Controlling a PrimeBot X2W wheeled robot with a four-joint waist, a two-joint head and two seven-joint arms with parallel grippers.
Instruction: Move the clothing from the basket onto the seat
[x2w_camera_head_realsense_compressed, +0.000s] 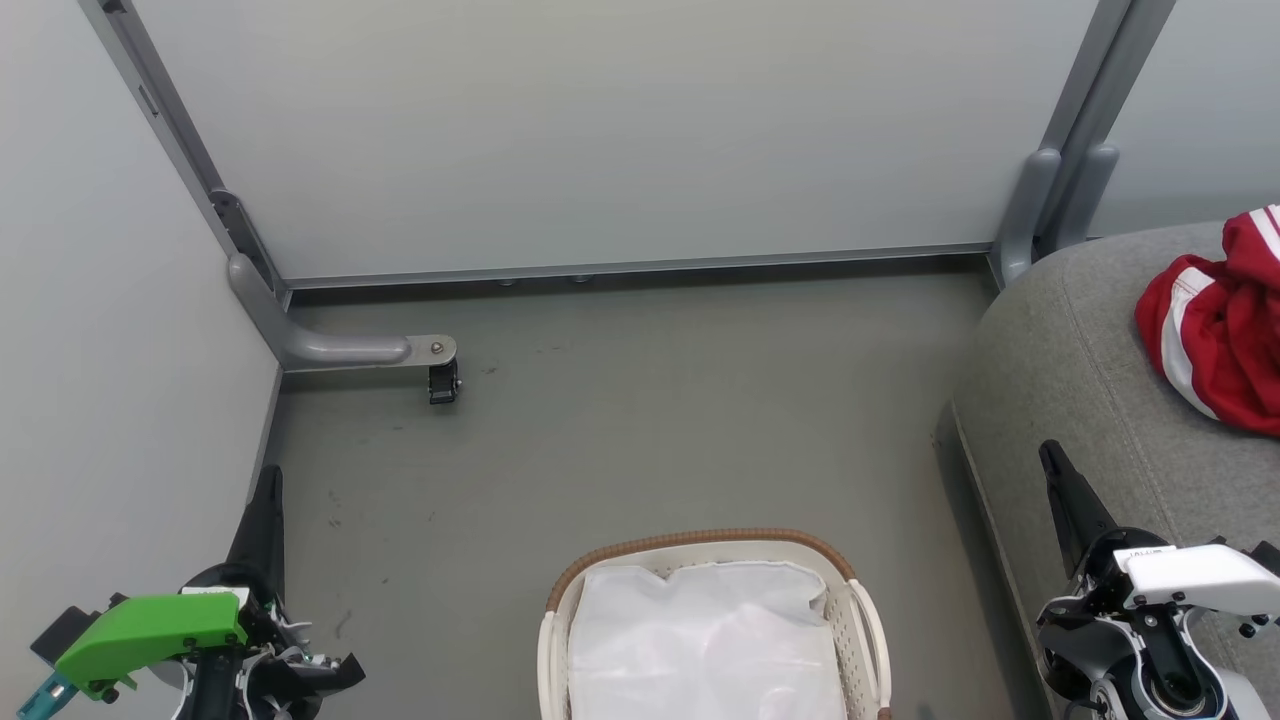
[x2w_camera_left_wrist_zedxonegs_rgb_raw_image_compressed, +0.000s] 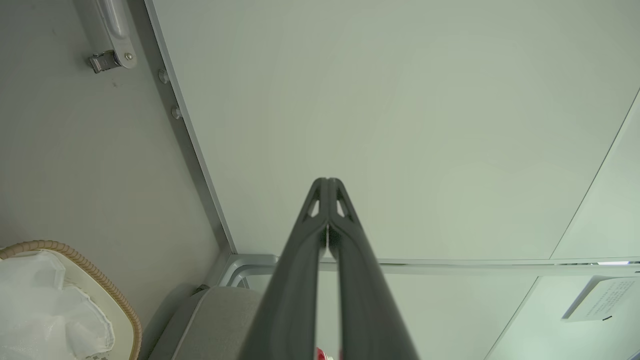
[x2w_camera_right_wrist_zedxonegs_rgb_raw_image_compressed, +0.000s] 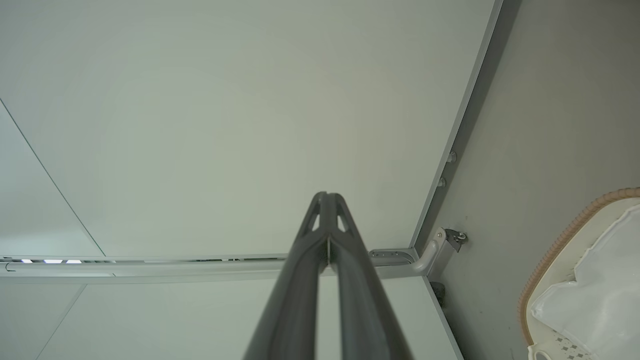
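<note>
The basket (x2w_camera_head_realsense_compressed: 700, 538) is moulded in perforated white plastic, rimmed with brown weave; the seat (x2w_camera_head_realsense_compressed: 1070, 340) is covered in matt grey cloth.

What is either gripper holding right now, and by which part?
Nothing. The left gripper and the right gripper are both closed with nothing between their fingers; the red clothing lies on the seat.
</note>
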